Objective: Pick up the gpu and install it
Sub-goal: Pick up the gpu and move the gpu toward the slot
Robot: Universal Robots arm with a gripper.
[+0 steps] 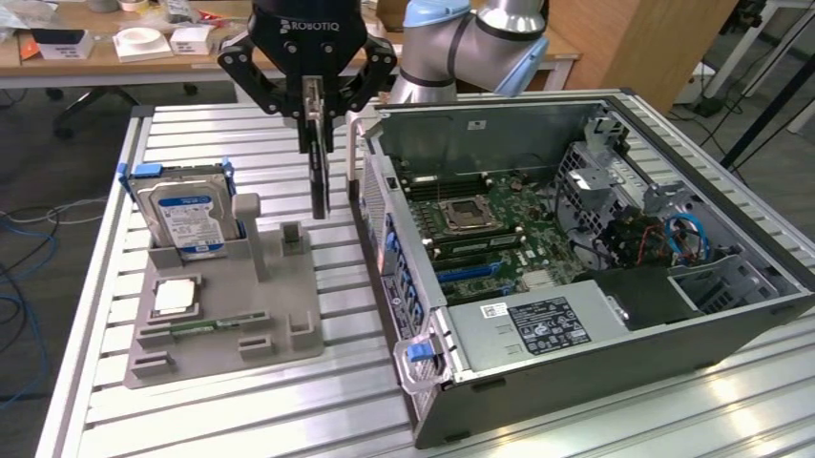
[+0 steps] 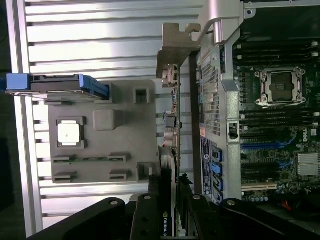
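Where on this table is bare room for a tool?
Bare table slats: along the near edge by the gray holder, and behind the hard drive. Crowded: the gap between holder and computer case, where the gripper holds the gpu.

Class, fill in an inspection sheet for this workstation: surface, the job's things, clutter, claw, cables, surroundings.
Surface: slotted metal table, carrying a grey parts tray and an open computer case.
Job's things: gpu hangs edge-on above the table, between the tray and the case; not seated in the case.
Clutter: hard drive upright in the tray; processor and memory stick lying in it.
Claw: claw shut on the gpu.
Cables: blue wires inside the case; blue cables on the floor.
Surroundings: wooden desk with white boxes behind the table.
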